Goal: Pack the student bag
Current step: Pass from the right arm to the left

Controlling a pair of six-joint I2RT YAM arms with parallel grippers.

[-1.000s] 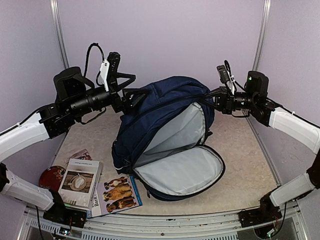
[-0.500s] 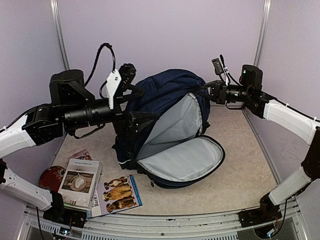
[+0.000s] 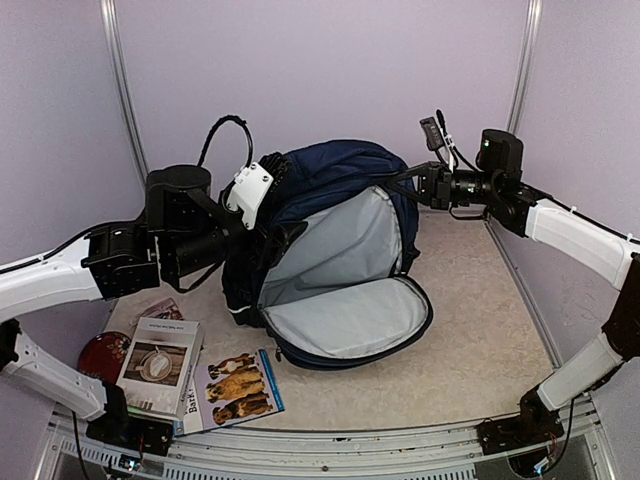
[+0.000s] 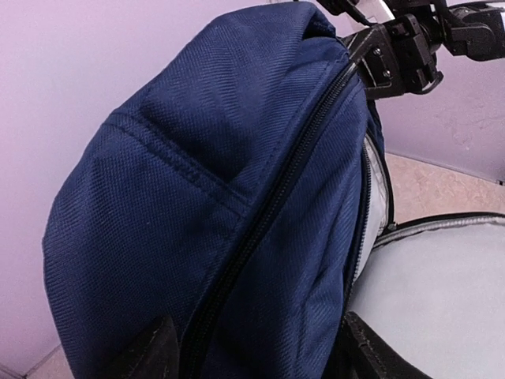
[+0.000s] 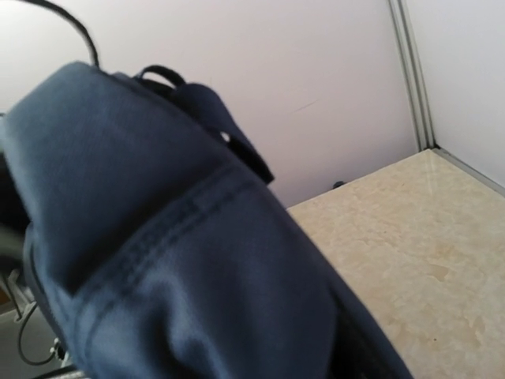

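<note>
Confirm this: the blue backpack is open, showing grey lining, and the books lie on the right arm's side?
No: the books lie on the left arm's side, per the top external view. The backpack is open, grey lining showing.

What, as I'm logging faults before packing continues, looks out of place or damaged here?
Nothing stands out. The bag stands with its flap folded open onto the table, lining clean, no tears showing. The books lie in a loose overlapping pile at the near left, unpacked but not spilled.
</note>
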